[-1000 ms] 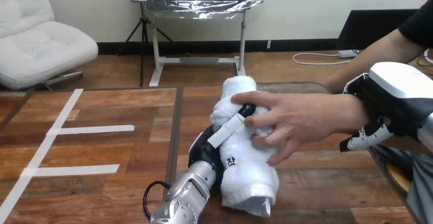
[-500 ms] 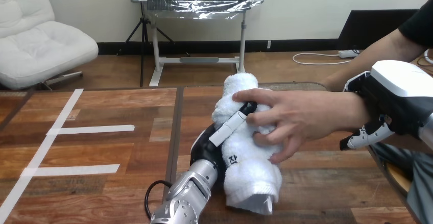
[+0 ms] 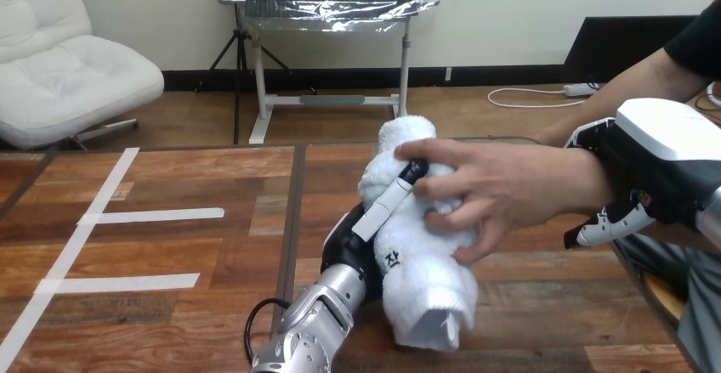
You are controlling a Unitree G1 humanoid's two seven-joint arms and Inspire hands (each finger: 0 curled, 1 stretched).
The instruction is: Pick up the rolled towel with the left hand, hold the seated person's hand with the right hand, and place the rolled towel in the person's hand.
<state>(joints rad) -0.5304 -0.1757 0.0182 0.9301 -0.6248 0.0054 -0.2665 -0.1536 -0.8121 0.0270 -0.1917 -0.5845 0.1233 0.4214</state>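
The white rolled towel (image 3: 421,258) stands tilted at the table's middle, near end raised. My left hand (image 3: 350,247) is shut on it from the left, one finger (image 3: 387,203) lying across its upper part. The person's hand (image 3: 497,188) comes in from the right and lies over the towel's upper half, its fingers curled onto the cloth and touching my finger. My right hand (image 3: 659,165) sits over the person's wrist at the right edge, with its fingers (image 3: 599,227) curled under the wrist.
White tape strips (image 3: 102,217) mark the wooden table (image 3: 212,245) at the left. A dark seam (image 3: 293,211) runs down the table just left of my left arm. The table's right edge (image 3: 633,275) lies below my right hand.
My left hand has lifted and swung the towel's near end up and to the right. The person's fingers have kept about the same spread on the towel. My right hand has stayed at the wrist.
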